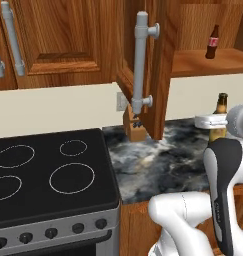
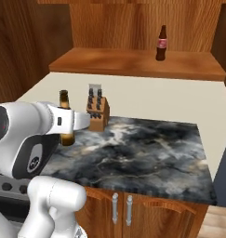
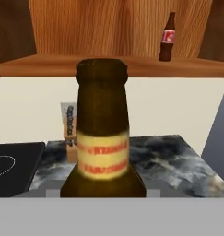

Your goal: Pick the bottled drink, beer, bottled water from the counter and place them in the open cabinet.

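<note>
Holding the beer (image 3: 102, 138) at close range, the hand view shows the neck and yellowish label dead ahead, upright, with its base cut off at the bottom edge. In the base views the gripper (image 2: 68, 122) sits level with the beer's upper body, and the bottle appears clamped between the jaws; the fingertips themselves are hidden, so the contact is a judgement, not a sighting. Whether the base rests on the tabletop (image 2: 147, 148) or is just lifted off it cannot be told. The drink (image 2: 161, 43) already stands upright on the cabinet (image 2: 133, 62) shelf, toward its right end. No bottled water can be made out. The knife block (image 2: 97, 111) stands at the back of the tabletop, well behind the beer and to its left. Risks from here: a grip high on a slim glass bottle lets the heavy lower body swing, so a fast lift or turn could tilt it or let it slip. A sweep forward and left could knock the knife block. A low rise could strike the shelf's front edge. A placement too far right could topple the drink.
</note>
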